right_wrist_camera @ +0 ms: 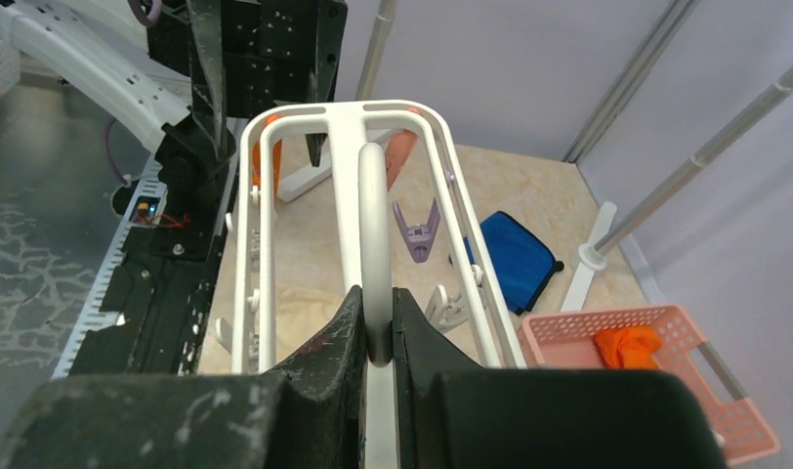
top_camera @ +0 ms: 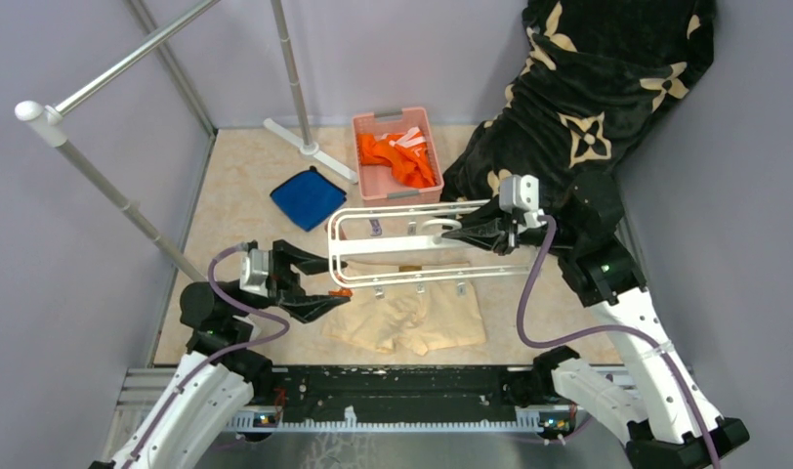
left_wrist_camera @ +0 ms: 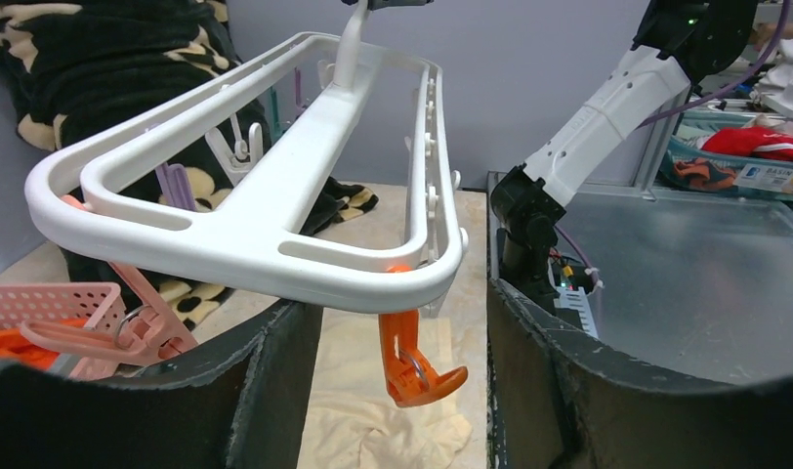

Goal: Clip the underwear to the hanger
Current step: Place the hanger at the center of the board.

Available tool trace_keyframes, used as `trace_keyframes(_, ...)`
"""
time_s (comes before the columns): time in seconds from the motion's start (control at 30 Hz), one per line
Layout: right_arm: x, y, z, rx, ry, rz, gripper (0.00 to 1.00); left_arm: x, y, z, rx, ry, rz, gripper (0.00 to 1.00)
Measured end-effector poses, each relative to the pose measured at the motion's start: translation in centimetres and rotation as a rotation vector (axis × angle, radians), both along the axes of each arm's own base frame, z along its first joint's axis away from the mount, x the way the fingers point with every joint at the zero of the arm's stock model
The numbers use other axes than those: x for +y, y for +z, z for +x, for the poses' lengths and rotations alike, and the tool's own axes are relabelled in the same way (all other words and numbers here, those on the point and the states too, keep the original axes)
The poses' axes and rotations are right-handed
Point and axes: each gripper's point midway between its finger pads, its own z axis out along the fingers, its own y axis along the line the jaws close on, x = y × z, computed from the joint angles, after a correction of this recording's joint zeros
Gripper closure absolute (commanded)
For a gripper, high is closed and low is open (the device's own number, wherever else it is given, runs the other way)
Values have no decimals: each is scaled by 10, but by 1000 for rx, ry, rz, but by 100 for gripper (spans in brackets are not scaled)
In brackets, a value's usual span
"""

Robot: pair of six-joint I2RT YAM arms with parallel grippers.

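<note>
The pale peach underwear (top_camera: pixel 412 319) lies flat on the floor near the front edge; it also shows low in the left wrist view (left_wrist_camera: pixel 383 430). The white hanger (top_camera: pixel 402 244) is held level above it. My right gripper (top_camera: pixel 461 233) is shut on the hanger's hook (right_wrist_camera: pixel 373 244), seen in the right wrist view between its jaws. My left gripper (top_camera: pixel 319 281) is open at the hanger's left end. An orange clip (left_wrist_camera: pixel 417 357) dangles from the hanger's end (left_wrist_camera: pixel 275 264) between its open jaws, which do not touch it.
A pink basket (top_camera: pixel 400 156) with orange clothes stands at the back. A blue folded cloth (top_camera: pixel 308 198) lies left of it. A grey rack pole (top_camera: pixel 109 200) with a white foot (top_camera: pixel 310 149) stands at the left. A black patterned blanket (top_camera: pixel 588 88) fills the back right.
</note>
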Motion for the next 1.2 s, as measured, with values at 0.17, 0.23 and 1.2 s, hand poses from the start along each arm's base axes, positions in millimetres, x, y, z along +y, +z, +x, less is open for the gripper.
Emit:
trace_keyframes(0.17, 2, -11, 16, 12, -51, 6, 100, 1, -6, 14, 41, 62, 6, 12)
trace_keyframes(0.23, 3, -20, 24, 29, -71, 5, 100, 3, -12, 27, 77, 130, 16, 4)
trace_keyframes(1.2, 53, -221, 156, 397, -97, -319, 88, 85, -36, 98, 260, 813, -8, 1)
